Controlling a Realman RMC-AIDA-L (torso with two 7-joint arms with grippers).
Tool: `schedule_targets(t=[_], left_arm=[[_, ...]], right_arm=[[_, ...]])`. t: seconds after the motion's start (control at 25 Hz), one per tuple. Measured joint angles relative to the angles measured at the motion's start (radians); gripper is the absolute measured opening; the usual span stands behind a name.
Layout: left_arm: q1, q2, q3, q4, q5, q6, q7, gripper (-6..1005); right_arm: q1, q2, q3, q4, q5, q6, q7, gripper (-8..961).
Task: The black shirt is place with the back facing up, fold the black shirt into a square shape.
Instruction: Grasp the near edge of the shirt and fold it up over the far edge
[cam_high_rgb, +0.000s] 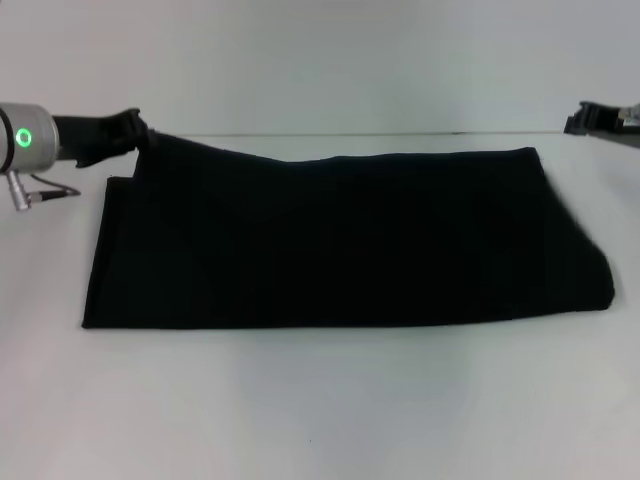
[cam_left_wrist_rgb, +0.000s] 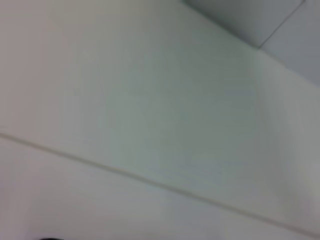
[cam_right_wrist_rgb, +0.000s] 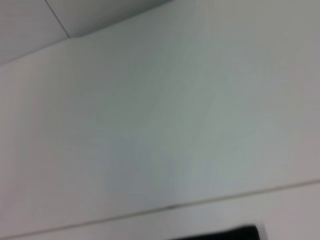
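A: Item one, hidden parts?
B: Right gripper (cam_high_rgb: 585, 118), upper right of the frame, cut off by the edge; cannot tell its jaws. Wrist views show mostly blank wall; a sliver of black cloth sits at one edge of the right one.
A: Item two?
B: Black shirt (cam_high_rgb: 340, 240), centre of the white table (cam_high_rgb: 320, 410), folded into a band, long axis left to right. Left gripper (cam_high_rgb: 135, 135), upper left, clenched on the shirt's far left corner, lifting it.

The large black soft-cloth shirt (cam_high_rgb: 340, 240) lies folded into a wide band across the middle of the white table (cam_high_rgb: 320, 410). The left gripper (cam_high_rgb: 135, 130) sits at its far left corner, touching the cloth. The right gripper (cam_high_rgb: 600, 118) sits far right, apart from the shirt.
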Motion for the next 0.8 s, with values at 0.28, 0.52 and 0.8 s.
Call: schedule_targets(t=[0.28, 0.52, 0.8], left_arm=[[-0.024, -0.001, 0.005, -0.026, -0.004, -0.089, -0.032, 1], [-0.023, -0.006, 0.026, -0.047, -0.004, -0.119, -0.026, 1], [-0.020, -0.008, 0.030, -0.048, -0.007, -0.114, -0.025, 1]], right_arm=[[0.039, 0.011, -0.025, 0.063, -0.006, 0.125, -0.010, 12], [0.047, 0.016, -0.051, 0.106, -0.006, 0.132, -0.006, 16], [0.046, -0.075, -0.039, 0.134, -0.004, -0.094, 0.091, 20]])
